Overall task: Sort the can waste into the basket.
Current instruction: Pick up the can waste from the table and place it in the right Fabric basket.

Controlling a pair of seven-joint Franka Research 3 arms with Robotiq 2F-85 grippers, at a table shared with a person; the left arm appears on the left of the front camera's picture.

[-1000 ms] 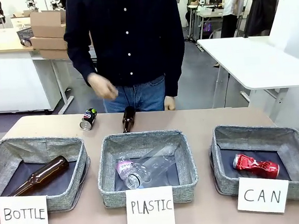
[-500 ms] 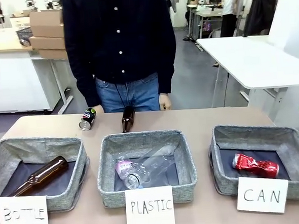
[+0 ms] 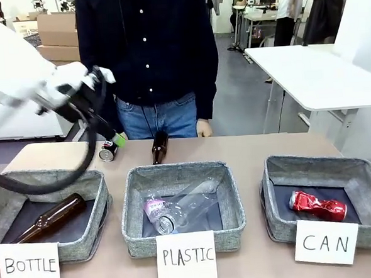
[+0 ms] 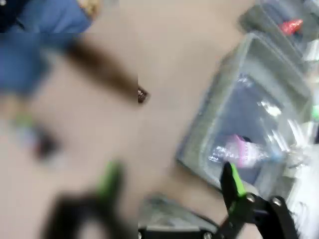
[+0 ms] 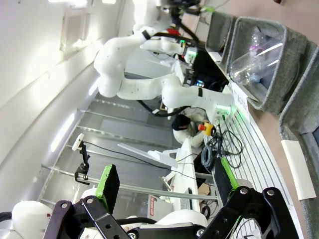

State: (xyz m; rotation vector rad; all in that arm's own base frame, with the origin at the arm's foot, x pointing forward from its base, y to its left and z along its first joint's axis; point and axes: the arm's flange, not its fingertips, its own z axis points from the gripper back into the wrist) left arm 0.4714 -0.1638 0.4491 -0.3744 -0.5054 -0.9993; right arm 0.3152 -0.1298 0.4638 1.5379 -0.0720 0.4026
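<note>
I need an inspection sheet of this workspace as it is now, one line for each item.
Surface: beige table, carrying three baskets in a row.
Job's things: crushed red metal can lies inside the grey fabric basket carded CAN; dark metal can with silver ends lies on the table, far left.
Clutter: brown glass bottle on the table; second brown glass bottle in the BOTTLE basket; clear plastic bottle in the PLASTIC basket.
Grippers: left gripper open, well above the table; right gripper open, holding nothing.
Cables: black cable loops from the left arm over the BOTTLE basket.
Surroundings: person in dark shirt at the far edge; white table behind.
</note>
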